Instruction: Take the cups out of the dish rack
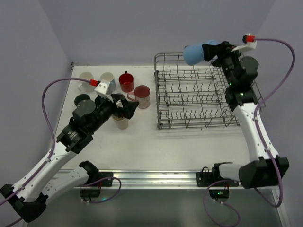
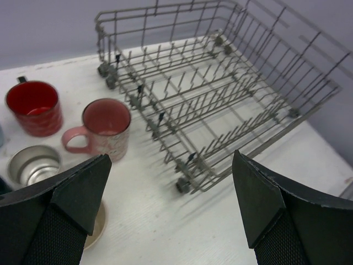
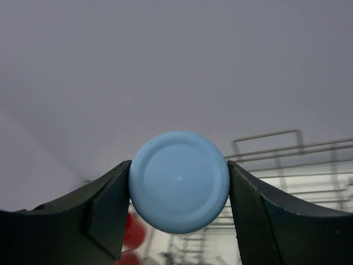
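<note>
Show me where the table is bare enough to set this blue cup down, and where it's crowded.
Widest bare patch for the blue cup: the table strip between the dish rack and the arms' base rail. A narrow gap runs between the pink mug and the rack. Crowded: the far-left corner, with the red cup, pale cups and the left tool.

We see soft, even light from above in all three views, bright on the white table and without harsh glare, leaving only faint, blurred shadows under the arms and beneath the dish rack. In the left wrist view the dark fingers in the foreground are crisp (their woven texture readable), while the rack's wires go slightly soft. In the right wrist view the light blue cup is sharp, but the rack and red cups behind it dissolve into blur.
</note>
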You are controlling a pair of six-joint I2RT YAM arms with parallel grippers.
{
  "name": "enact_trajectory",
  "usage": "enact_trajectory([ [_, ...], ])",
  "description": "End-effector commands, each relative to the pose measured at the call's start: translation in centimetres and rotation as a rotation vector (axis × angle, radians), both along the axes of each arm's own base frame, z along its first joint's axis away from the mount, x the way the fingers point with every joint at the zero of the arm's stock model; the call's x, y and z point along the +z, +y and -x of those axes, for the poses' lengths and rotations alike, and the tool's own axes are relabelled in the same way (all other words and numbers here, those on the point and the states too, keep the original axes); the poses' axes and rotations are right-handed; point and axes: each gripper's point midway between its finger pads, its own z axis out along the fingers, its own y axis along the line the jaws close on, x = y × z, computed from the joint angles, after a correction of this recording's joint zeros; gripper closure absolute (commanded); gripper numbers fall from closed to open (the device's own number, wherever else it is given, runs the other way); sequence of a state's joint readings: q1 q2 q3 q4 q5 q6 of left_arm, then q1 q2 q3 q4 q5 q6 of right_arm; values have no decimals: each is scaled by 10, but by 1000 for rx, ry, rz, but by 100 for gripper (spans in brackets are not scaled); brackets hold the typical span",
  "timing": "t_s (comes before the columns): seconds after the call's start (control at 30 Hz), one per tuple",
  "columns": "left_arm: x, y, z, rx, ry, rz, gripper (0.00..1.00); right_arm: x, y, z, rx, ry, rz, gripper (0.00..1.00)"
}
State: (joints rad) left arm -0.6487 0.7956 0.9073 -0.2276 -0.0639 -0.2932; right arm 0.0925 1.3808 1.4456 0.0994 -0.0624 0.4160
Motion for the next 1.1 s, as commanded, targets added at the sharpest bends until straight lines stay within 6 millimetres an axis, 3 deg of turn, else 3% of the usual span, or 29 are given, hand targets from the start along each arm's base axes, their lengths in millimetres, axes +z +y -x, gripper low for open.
enact_trajectory([
  [0.0,73,-23,13,-116,-78,244,0,14,52,65,340,-84,-254,65],
  [0.03,74,-31,15,-152,-59,266,0,-13,60,75,400,-23,-357,65],
  [0.1,87,-41,19,-194,-33,351,0,7,72,117,539,-110,-405,65],
  [0.13,86,-48,19,-216,14,392,0,-9,76,126,580,-63,-481,65],
  [0.2,93,-57,17,-242,44,450,0,1,82,157,668,-110,-507,65],
  [0.23,94,-61,19,-253,98,500,0,-8,84,164,698,-82,-550,65],
  [0.37,88,-80,18,-306,232,589,0,-9,95,195,791,-85,-560,65],
  [0.57,80,-110,25,-453,377,710,0,-19,110,214,857,-61,-571,65],
  [0.7,77,-120,30,-537,416,766,1,-25,119,214,869,-48,-568,64],
  [0.97,79,-122,36,-570,409,767,16,-37,134,207,900,-9,-577,64],
  [1.07,79,-125,37,-589,413,768,32,-42,141,203,899,7,-577,64],
])
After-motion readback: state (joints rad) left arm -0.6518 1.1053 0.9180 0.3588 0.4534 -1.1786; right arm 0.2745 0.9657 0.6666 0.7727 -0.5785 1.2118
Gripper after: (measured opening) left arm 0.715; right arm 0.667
